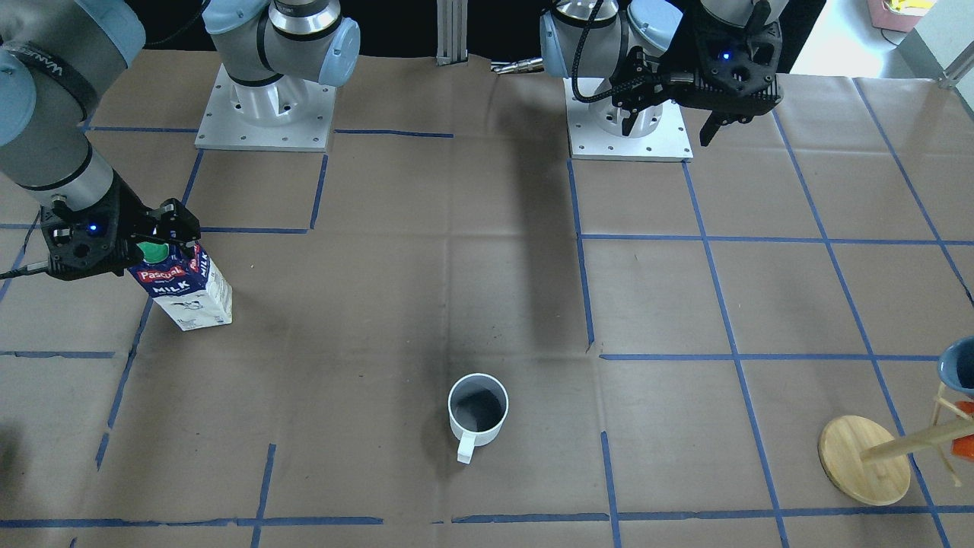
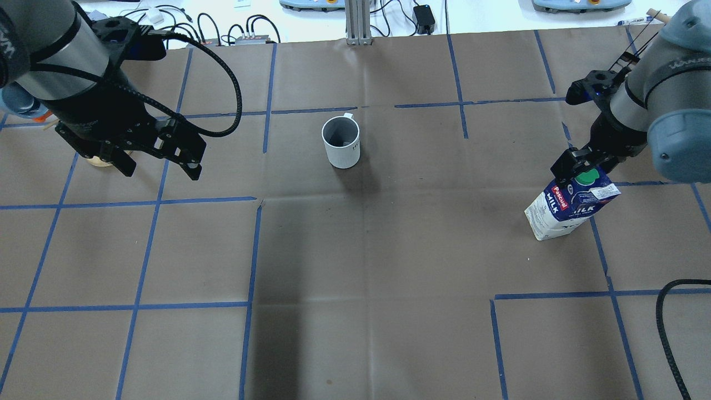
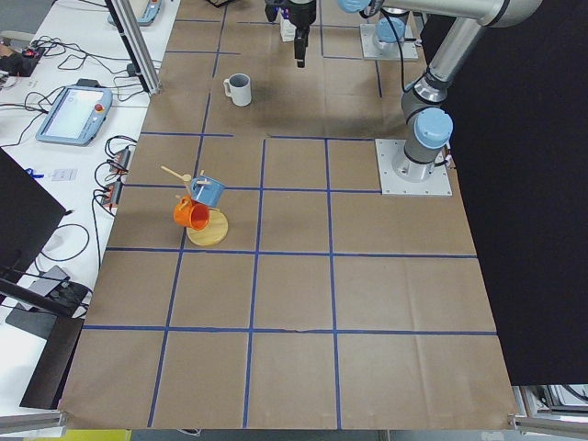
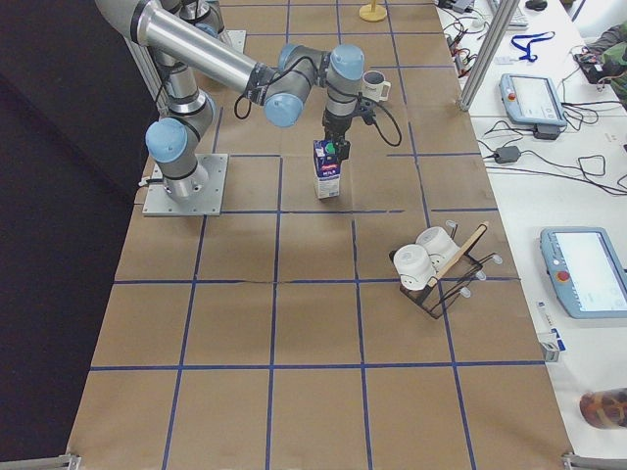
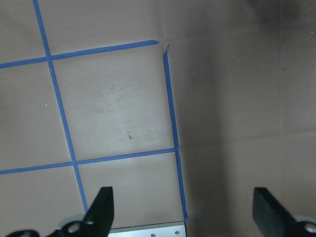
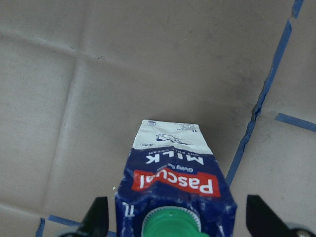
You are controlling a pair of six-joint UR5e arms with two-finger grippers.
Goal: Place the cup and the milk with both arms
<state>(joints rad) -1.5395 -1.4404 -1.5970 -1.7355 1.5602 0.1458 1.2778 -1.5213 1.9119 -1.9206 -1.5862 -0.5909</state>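
The white cup (image 1: 478,415) stands upright on the brown paper-covered table, handle towards the operators' side; it also shows in the overhead view (image 2: 341,141). The milk carton (image 1: 186,285) stands on the table, also seen in the overhead view (image 2: 566,208). My right gripper (image 2: 577,166) is open, its fingers straddling the carton's top by the green cap (image 6: 170,222) with small gaps on both sides. My left gripper (image 2: 158,161) is open and empty, held above the table, well away from the cup; its wrist view (image 5: 183,207) shows only paper and blue tape.
A wooden mug tree (image 1: 864,460) with a blue and an orange mug stands near the table's edge on my left side. A black rack with white cups (image 4: 431,269) sits on my right side. The arm bases (image 1: 262,114) are on my side of the table.
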